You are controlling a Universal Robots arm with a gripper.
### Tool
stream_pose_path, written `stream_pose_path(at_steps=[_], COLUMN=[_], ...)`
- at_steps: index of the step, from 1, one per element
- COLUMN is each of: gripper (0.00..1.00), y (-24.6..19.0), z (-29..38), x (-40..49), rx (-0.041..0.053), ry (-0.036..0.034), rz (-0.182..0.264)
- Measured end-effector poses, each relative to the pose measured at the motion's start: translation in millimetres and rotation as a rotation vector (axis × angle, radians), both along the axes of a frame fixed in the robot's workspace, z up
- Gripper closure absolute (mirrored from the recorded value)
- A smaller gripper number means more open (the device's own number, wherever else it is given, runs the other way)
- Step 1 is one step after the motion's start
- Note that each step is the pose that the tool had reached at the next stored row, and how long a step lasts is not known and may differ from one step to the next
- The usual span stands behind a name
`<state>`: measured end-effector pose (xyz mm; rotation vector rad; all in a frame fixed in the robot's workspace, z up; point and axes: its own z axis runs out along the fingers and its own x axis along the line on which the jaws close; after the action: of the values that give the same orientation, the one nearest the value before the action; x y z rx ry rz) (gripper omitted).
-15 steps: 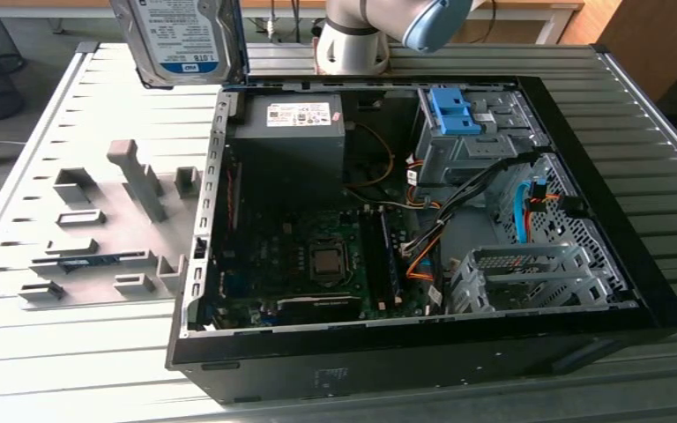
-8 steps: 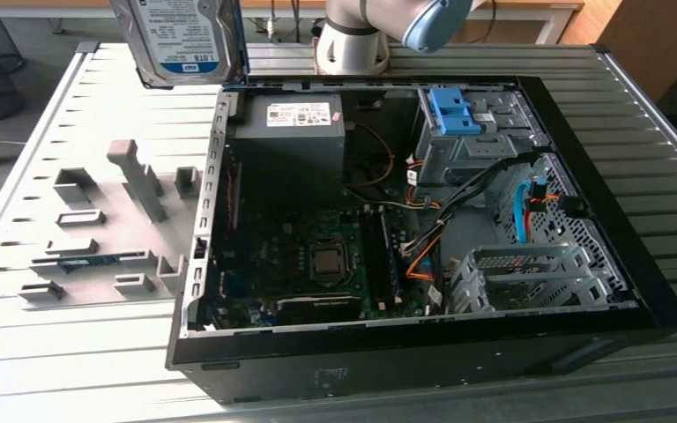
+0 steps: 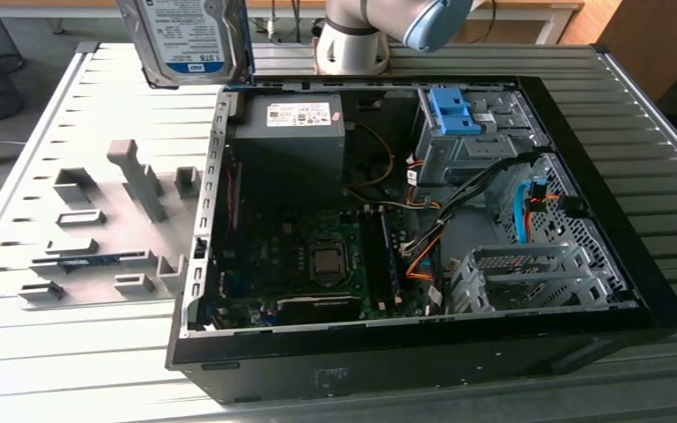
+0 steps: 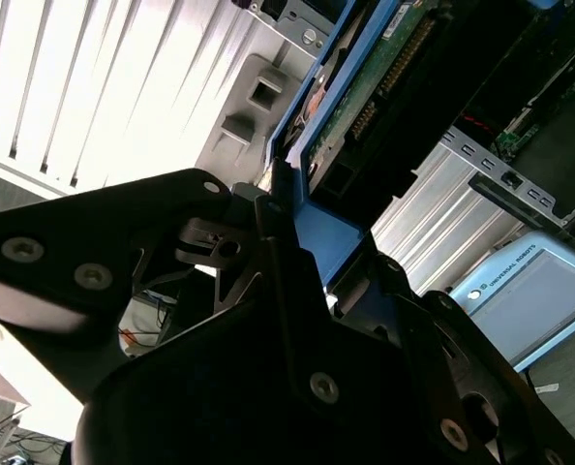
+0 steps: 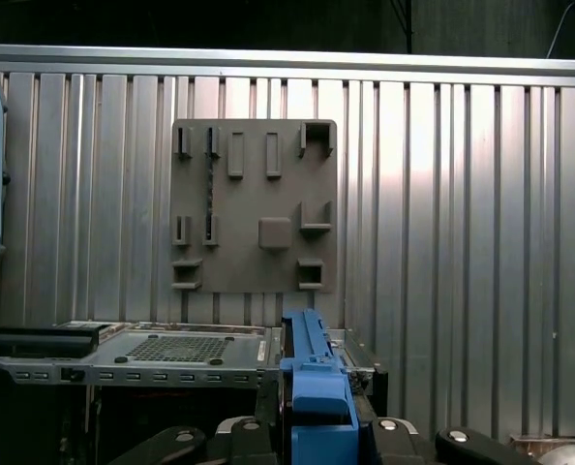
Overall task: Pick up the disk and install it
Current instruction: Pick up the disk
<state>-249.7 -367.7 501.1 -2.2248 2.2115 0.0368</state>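
The disk [image 3: 191,40], silver with a white-and-blue label, hangs in the air above the table just past the back left corner of the open computer case [image 3: 433,352] in the exterior view. In the second wrist view my gripper [image 4: 307,232] is shut on the disk's blue bracket [image 4: 326,237], and the drive's green circuit board [image 4: 384,68] faces the camera. In the first wrist view the blue bracket edge [image 5: 312,378] stands upright between the black fingers [image 5: 244,431], over the case's edge.
Inside the case sit a grey power-supply box [image 3: 289,123], a motherboard [image 3: 315,256], a blue bracket on a drive bay [image 3: 454,110] and a metal cage [image 3: 527,278]. A grey fixture plate [image 3: 103,229] lies on the ribbed metal table [image 3: 656,150]. The arm's base [image 3: 356,40] stands behind the case.
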Motion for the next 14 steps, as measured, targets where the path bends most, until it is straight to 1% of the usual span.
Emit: stream_pose_path(at_steps=[3, 5, 14], gripper=[0.63, 0.63, 0.63], y=[0.0, -0.1, -0.1], z=[0.0, -0.1, -0.1], x=[6.5, 8.7, 9.6], rx=[-0.0001, -0.0001, 0.0], ry=[0.0, 0.0001, 0.0], rz=[0.0, 0.0, 0.0])
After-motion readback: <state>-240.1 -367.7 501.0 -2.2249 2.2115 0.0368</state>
